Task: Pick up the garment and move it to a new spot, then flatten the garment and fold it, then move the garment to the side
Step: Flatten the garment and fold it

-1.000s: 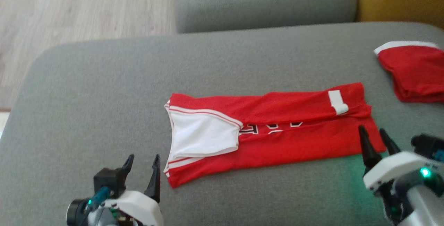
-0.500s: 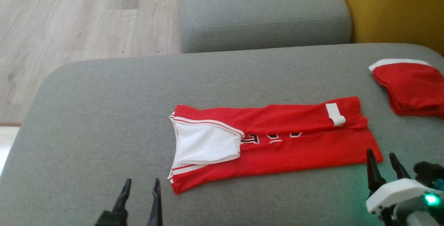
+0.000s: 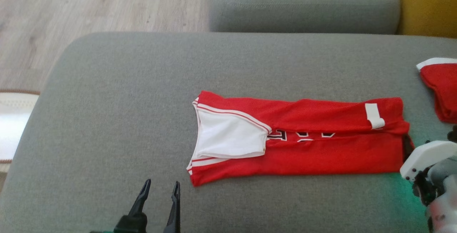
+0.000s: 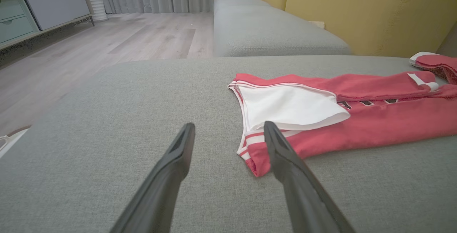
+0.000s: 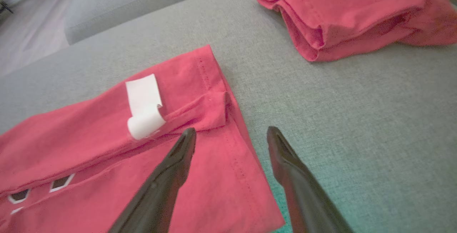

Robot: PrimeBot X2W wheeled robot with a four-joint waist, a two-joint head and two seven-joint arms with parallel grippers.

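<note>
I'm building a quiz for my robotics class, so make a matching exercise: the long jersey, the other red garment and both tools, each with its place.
1 long jersey
2 folded red garment
3 left tool
4 right tool

A open, at the jersey's hem end
B right of the jersey, apart
C open, by the jersey's white end
D laid long on the cushion

Pairs: 1-D, 2-B, 3-C, 4-A

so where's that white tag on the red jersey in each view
head view: white tag at the right end of the jersey, on its upper fold
left wrist view: tag at far right, above mid height
right wrist view: tag left of centre, curled
shared landmark: folded red pile past the tag's end
</note>
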